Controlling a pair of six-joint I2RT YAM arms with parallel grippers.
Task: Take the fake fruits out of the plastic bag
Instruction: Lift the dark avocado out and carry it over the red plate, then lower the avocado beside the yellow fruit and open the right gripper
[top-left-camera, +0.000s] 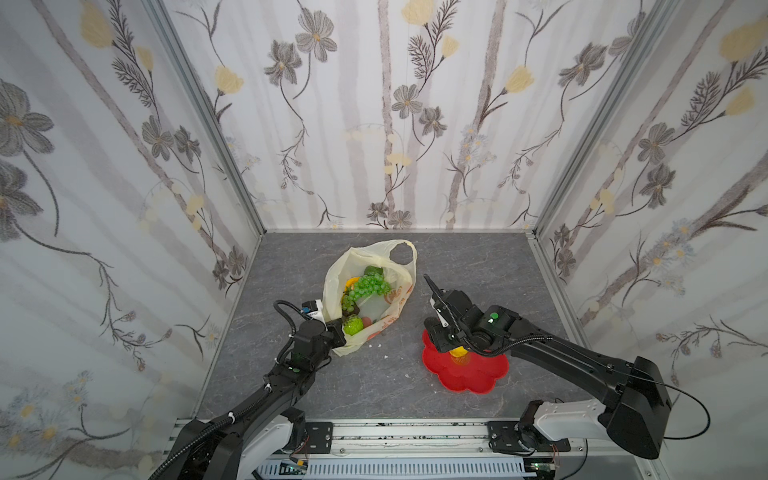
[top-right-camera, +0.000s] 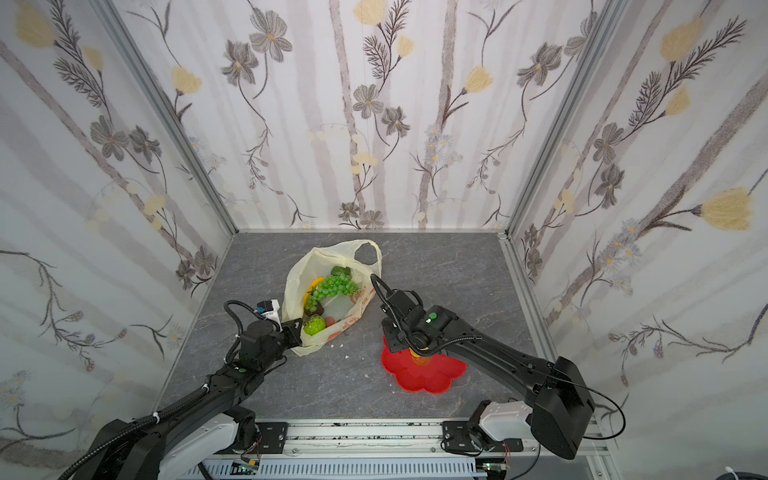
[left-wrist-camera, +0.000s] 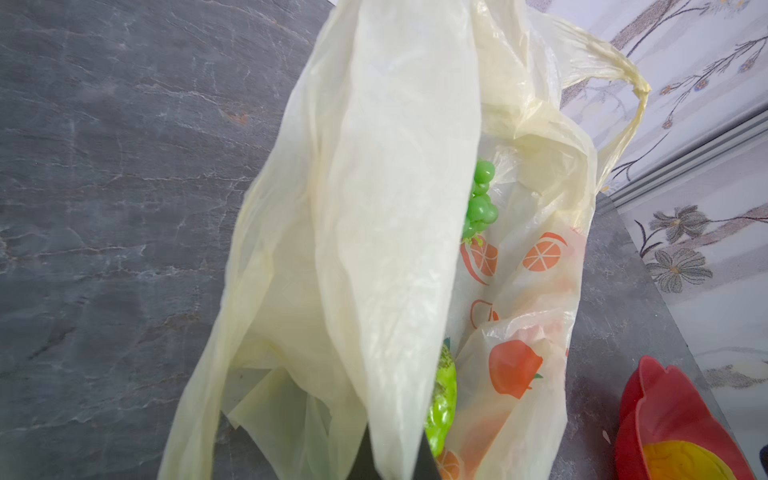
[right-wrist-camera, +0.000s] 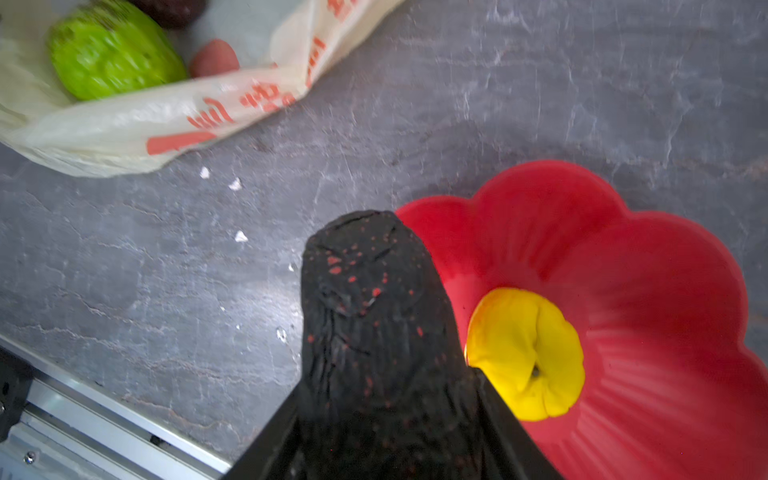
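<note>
R gripper (top-left-camera: 438, 338) hanging over plate (right-wrist-camera: 644, 257), beside yellow fruit (right-wrist-camera: 525, 353) lying in it; jaws spread or pinching, can't tell. L gripper (top-left-camera: 337, 332) pinching bag (top-left-camera: 357, 257) rim; grapes (top-left-camera: 368, 286), green ball (top-left-camera: 353, 325) sitting inside bag, mid-table.

The plastic bag (top-left-camera: 337, 277) is lying mid-table (top-left-camera: 374, 386), toward the back edge, and my left gripper (top-left-camera: 337, 331) is pinching its near-left rim. In it, the grape bunch (top-left-camera: 370, 286) is sitting behind the bumpy ball (top-left-camera: 353, 325). The plate (top-left-camera: 482, 376) is sitting right of the bag, nearer the front edge, with one fruit (top-left-camera: 458, 353) lying in it.
</note>
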